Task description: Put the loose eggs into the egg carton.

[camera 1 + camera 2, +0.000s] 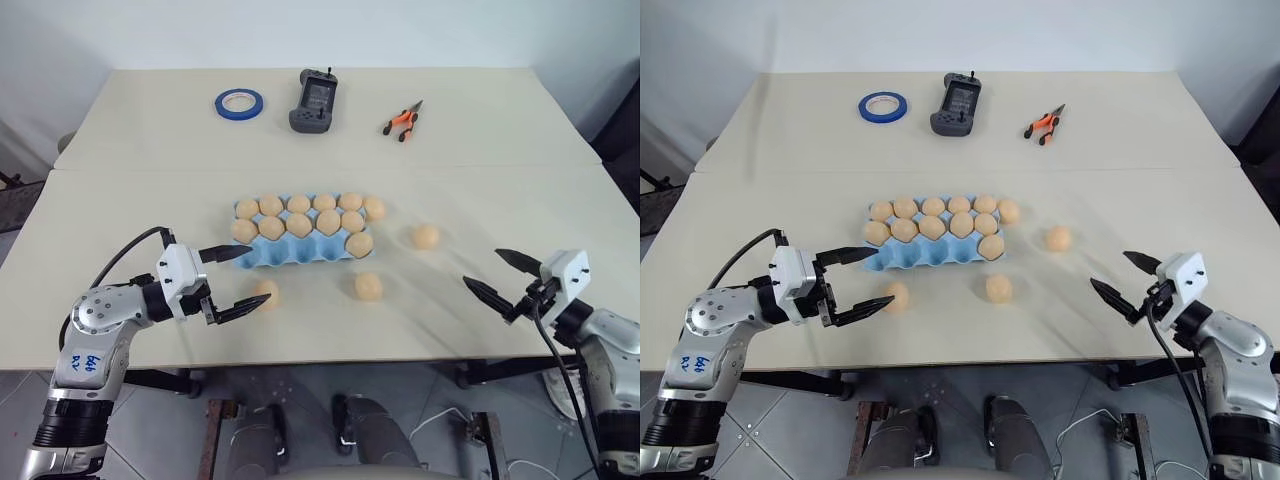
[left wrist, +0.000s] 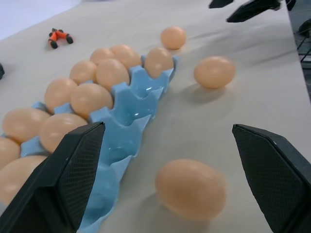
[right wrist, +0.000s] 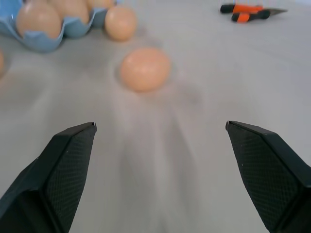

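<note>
Across the pale beige tabletop (image 1: 150, 200), seen from the head camera, a light blue moulded egg carton (image 1: 300, 245) sits mid-table, its far cups filled, while smooth tan-orange loose eggs (image 1: 368, 287) lie on the bare surface near it. Farther back rest a blue tape ring (image 1: 239, 102), a dark grey handheld controller (image 1: 315, 102) and orange-handled pliers (image 1: 402, 122), with grey floor below the near edge. Left gripper (image 2: 170, 160), in its wrist view, is spread wide around nothing, one egg between its fingers. Right gripper (image 3: 160, 160) likewise gapes empty, short of another egg.
</note>
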`<state>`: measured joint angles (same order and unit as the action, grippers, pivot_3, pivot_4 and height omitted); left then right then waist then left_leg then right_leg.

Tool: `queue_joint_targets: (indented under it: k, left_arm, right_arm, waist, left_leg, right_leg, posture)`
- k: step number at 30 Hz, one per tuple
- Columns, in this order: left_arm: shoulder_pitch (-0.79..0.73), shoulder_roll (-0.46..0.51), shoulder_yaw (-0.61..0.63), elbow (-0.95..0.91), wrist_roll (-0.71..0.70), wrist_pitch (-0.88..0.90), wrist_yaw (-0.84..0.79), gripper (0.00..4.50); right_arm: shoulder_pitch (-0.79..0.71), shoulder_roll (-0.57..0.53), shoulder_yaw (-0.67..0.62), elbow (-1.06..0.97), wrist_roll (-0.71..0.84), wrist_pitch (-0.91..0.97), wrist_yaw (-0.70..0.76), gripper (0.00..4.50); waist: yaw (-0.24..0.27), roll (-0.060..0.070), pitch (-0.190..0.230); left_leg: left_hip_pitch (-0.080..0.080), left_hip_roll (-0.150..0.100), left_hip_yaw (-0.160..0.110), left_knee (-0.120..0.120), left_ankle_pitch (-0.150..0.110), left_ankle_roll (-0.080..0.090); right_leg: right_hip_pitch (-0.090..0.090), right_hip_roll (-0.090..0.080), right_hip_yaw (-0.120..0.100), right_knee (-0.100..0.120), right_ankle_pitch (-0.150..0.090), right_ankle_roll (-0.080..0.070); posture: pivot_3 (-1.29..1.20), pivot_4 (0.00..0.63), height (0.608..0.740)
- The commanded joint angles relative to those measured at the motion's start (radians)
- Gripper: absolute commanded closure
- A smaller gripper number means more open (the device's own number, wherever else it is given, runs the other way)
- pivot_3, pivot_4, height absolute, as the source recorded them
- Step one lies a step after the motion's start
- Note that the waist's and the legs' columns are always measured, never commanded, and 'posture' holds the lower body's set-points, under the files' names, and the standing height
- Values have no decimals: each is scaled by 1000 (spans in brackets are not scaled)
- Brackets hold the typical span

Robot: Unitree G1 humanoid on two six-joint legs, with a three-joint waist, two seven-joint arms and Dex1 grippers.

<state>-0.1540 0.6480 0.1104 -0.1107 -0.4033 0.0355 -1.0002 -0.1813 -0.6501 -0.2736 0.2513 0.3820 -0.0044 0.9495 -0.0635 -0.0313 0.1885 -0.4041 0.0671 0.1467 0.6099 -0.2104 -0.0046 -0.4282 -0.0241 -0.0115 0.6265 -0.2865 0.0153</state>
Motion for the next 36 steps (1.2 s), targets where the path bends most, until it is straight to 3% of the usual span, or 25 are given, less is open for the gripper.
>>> queue_joint_targets:
  k: [1,19,22,28,36]
  left_arm:
    - [0,-3,10,-39,-25,-10,-12,26]
    - [12,-45,4,-7,-7,-25,10,26]
    - [16,-49,4,-7,-3,-29,16,0]
    - [39,-44,39,-5,-4,-32,49,0]
    - [89,-42,111,-1,-14,-18,111,0]
  right_arm:
    - [-87,15,28,32,-16,46,-42,0]
    - [-453,194,175,454,-156,-77,-85,0]
    - [-465,213,178,484,-166,-106,-84,607]
    - [-445,207,181,442,-167,-117,-57,2626]
    - [-459,276,250,89,-94,54,-12,2626]
  waist:
    - [0,0,0]
    - [2,0,0]
    - [2,0,0]
    - [3,0,0]
    - [-18,0,0]
  left_leg:
    - [0,0,0,0,0,1]
    - [-1,-1,1,0,0,4]
    - [-1,-1,1,1,0,4]
    - [-1,-1,1,0,-1,4]
    - [-1,0,1,0,-1,3]
  right_leg:
    - [0,0,1,0,-1,-2]
    - [-1,-1,1,1,1,1]
    - [-1,-1,1,1,1,1]
    - [-1,-2,1,1,2,1]
    - [-1,-1,1,2,3,3]
  posture:
    - [0,150,740]
    - [0,150,740]
    - [0,150,740]
    - [0,150,740]
    - [0,150,740]
